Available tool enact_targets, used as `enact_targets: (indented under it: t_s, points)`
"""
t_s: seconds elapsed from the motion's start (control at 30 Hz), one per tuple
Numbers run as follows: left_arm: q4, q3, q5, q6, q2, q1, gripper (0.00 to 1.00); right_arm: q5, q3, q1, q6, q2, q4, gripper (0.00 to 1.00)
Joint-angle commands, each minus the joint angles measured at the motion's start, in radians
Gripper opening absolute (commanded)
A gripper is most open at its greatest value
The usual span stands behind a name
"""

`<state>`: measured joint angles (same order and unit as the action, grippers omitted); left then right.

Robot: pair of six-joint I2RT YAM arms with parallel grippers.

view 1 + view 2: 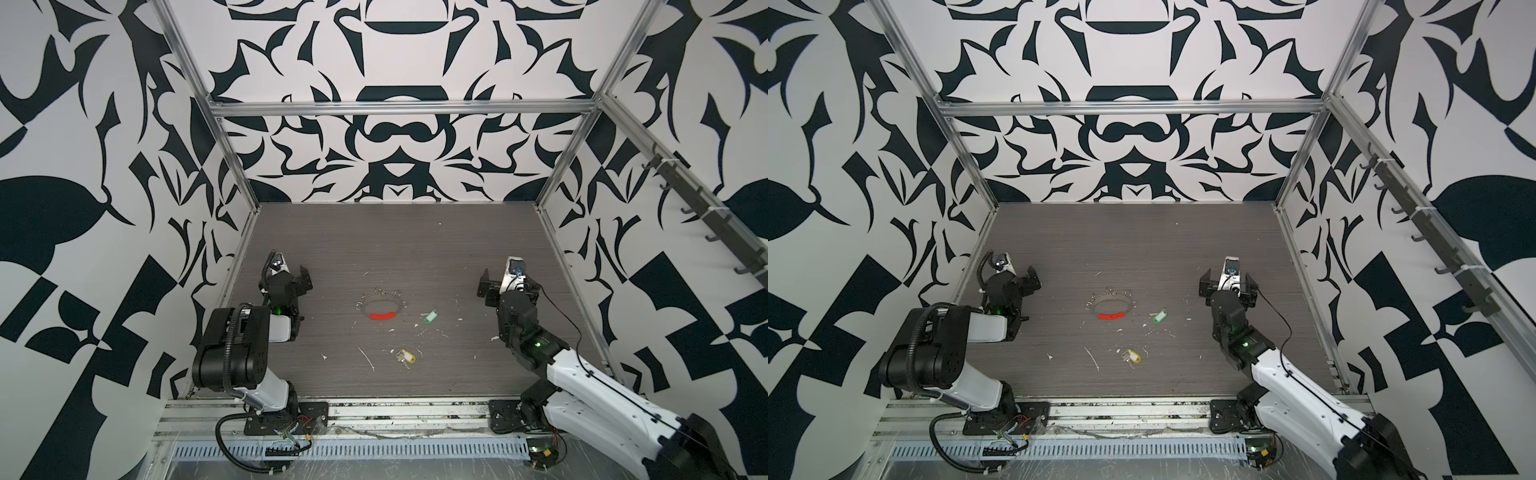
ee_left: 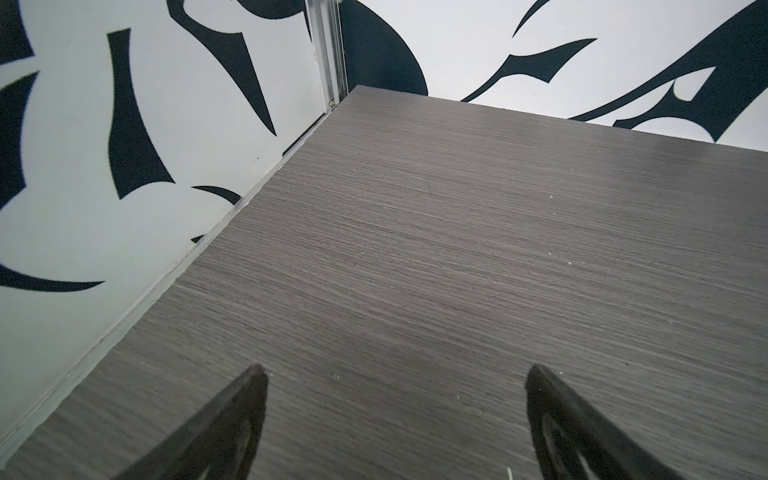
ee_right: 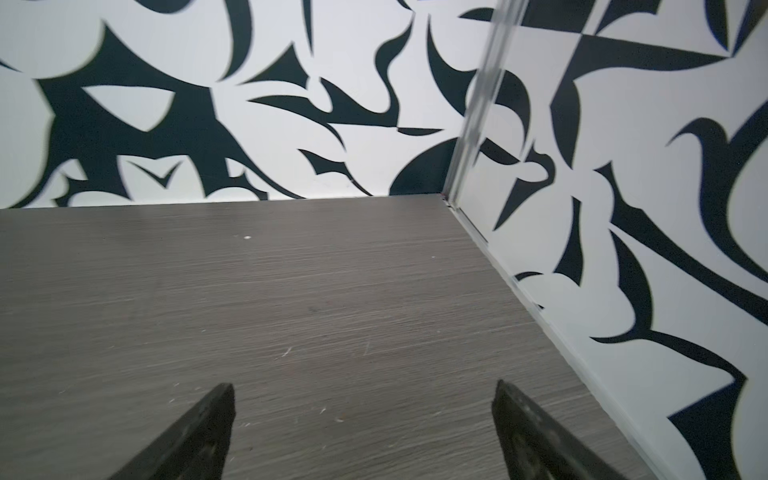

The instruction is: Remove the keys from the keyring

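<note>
The keyring [image 1: 365, 308] lies flat near the middle of the tabletop [image 1: 374, 245], a thin grey wire loop. Its red sleeve [image 1: 383, 316] is on the arc facing the front edge, and tiny metal clips [image 1: 382, 293] sit along the arc facing the back edge. Both top views show the same thing.

The key with the green tag [image 1: 430, 316] lies on the tabletop to the right of the loop, near it but not touching. The key with the yellow tag [image 1: 406, 356] lies apart from both, closer to the front edge. Neither key is on the loop. White flecks [image 1: 368, 359] are scattered over the surface around them.

The left gripper [image 2: 397, 374] is near the left edge, well away from the loop. Its jaws are spread wide with nothing between them, and its wrist view looks over bare tabletop toward the back left corner. The right gripper [image 3: 365, 388] is near the right edge, also spread wide and holding nothing, and faces the back right corner. Black and white patterned walls [image 1: 104, 166] enclose the tabletop on three sides.
</note>
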<state>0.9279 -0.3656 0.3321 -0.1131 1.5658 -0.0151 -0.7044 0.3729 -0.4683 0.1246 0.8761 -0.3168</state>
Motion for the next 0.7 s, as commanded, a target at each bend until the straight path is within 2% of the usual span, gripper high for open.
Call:
enact_targets:
  t_s: [0.0, 0.23, 0.3, 0.47, 0.5, 0.57, 0.67]
  points:
    - [0.038, 0.005, -0.005, 0.003, 0.004, -0.004, 0.99, 0.103, -0.009, 0.119, -0.090, 0.114, -0.189, 1.00]
    - [0.040, 0.006, -0.005, 0.004, 0.005, -0.004, 0.99, 0.280, -0.022, 0.349, -0.056, 0.429, -0.409, 1.00]
    - [0.041, 0.006, -0.005, 0.005, 0.004, -0.005, 0.99, 0.381, -0.041, 0.412, -0.037, 0.482, -0.463, 1.00]
    - [0.040, 0.006, -0.004, 0.004, 0.003, -0.004, 0.99, 0.486, -0.061, 0.430, -0.045, 0.649, -0.634, 1.00]
    - [0.040, 0.005, -0.005, 0.004, 0.003, -0.005, 0.99, 0.500, -0.073, 0.431, -0.052, 0.686, -0.714, 1.00]
    - [0.040, 0.004, -0.005, 0.005, 0.004, -0.004, 0.99, 0.501, -0.047, 0.431, -0.050, 0.663, -0.628, 1.00]
    - [0.038, 0.004, -0.005, 0.003, 0.007, -0.004, 0.99, 0.538, -0.050, 0.430, -0.051, 0.678, -0.655, 1.00]
